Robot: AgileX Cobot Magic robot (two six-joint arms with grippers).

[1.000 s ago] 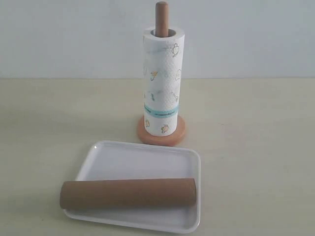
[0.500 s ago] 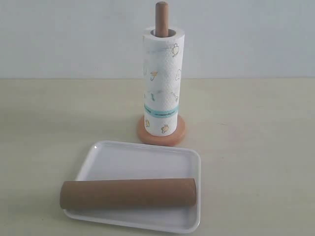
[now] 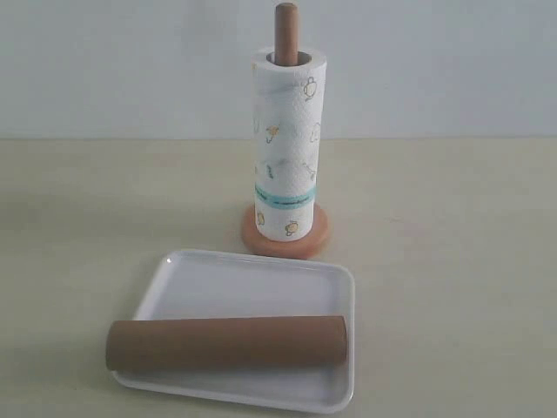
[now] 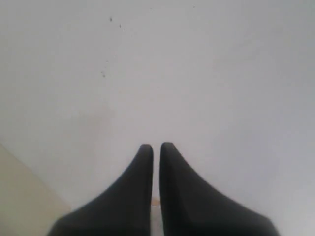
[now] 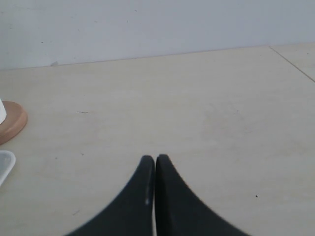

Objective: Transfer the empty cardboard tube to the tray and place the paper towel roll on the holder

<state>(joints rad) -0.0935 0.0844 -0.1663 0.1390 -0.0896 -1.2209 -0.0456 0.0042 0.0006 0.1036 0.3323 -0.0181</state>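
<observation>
Left tool (image 4: 156, 147) has its two black fingers pressed together with only a hairline slit between them; it grips nothing and faces a blank pale wall. Right tool (image 5: 155, 158) is likewise closed and empty, hanging over bare table (image 5: 197, 108). Neither shows in the exterior view, so both seem to be clear of the work. Nearest, in the lower middle of the exterior frame, the empty cardboard tube (image 3: 226, 342) lies on its side across the front part of the tray (image 3: 252, 283), its left end jutting just past the rim. The low rim would probably check any roll. Farther back, in the upper middle, the paper towel roll (image 3: 290, 148) stands upright, threaded over the holder (image 3: 285, 30). The pole's rounded top pokes out above the roll and the disc base sits beneath it, so the pole keeps the roll from toppling. Judging by this layout, both halves of the task look done.
</observation>
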